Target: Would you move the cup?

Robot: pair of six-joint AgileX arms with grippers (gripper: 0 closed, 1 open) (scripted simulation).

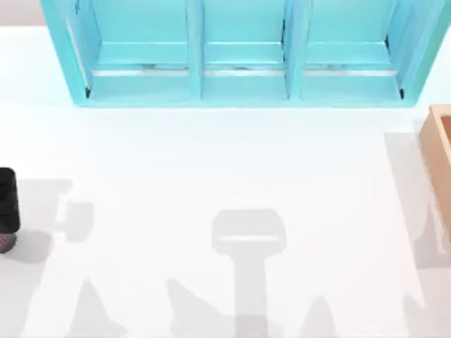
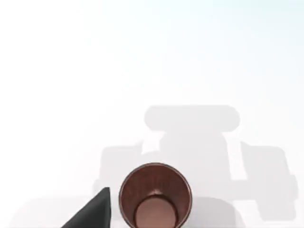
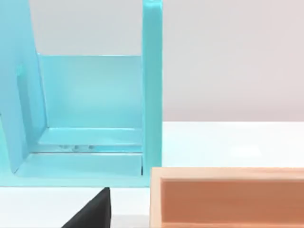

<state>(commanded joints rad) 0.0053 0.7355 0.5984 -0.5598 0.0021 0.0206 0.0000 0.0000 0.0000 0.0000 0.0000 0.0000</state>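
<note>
Out at the far left edge of the surface in the top view: left hand [image 1: 7, 201], a black block cut by the frame; open or closed, cannot tell. Right against the near side of that hand, and partly under it: the cup [image 1: 5, 241], a sliver of reddish-brown at the frame edge. From the left wrist, straight down into the cup [image 2: 155, 198]; upright, mouth open, faint ribbing on the inner wall, round floor visible, nothing inside; a dark wedge of the left hand [image 2: 92, 213] just beside the rim, a thin strip of white surface [image 2: 71, 95] between the two, so not touching there; no visible grip on the cup. Well away from the left hand, toward the far edge: turquoise shelf [image 1: 243, 53], three compartments side by side, front open. Farthest from the left hand, at the right edge of the surface: tan wooden box [image 1: 438, 151], cut by the frame, apart from the shelf. From the right wrist, a dark wedge of the right hand [image 3: 92, 213]; open or closed, cannot tell. Just ahead of the right hand: wooden box [image 3: 228, 197], open top and inner wall showing; beyond the box, the shelf's end compartment [image 3: 90, 114] and an upright divider.
</note>
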